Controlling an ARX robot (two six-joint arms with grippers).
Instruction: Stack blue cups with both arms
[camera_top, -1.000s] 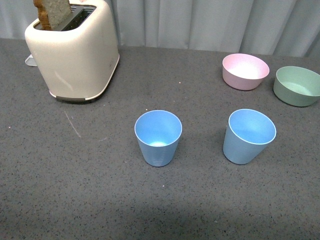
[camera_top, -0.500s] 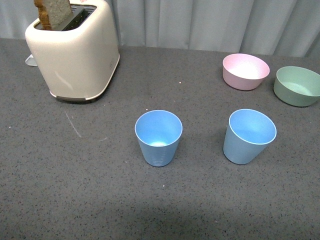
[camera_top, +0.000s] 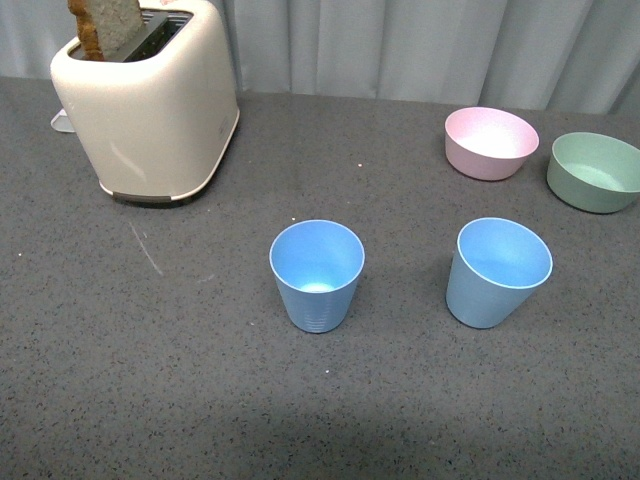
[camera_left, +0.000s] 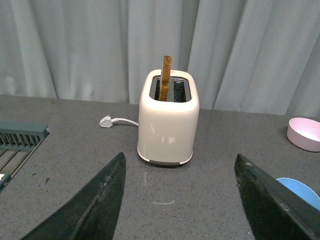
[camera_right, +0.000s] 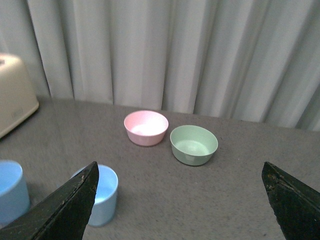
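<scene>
Two light blue cups stand upright and apart on the dark grey counter: the left cup at the centre, the right cup beside it. Neither arm shows in the front view. My left gripper is open and empty, with its fingers wide apart and facing the toaster. The rim of a blue cup shows past one finger. My right gripper is open and empty above the counter. The right cup is next to one of its fingers, and the left cup is at the frame's edge.
A cream toaster with a slice of toast stands at the back left, its plug lying beside it. A pink bowl and a green bowl sit at the back right. A grey rack is off to the left. A curtain hangs behind.
</scene>
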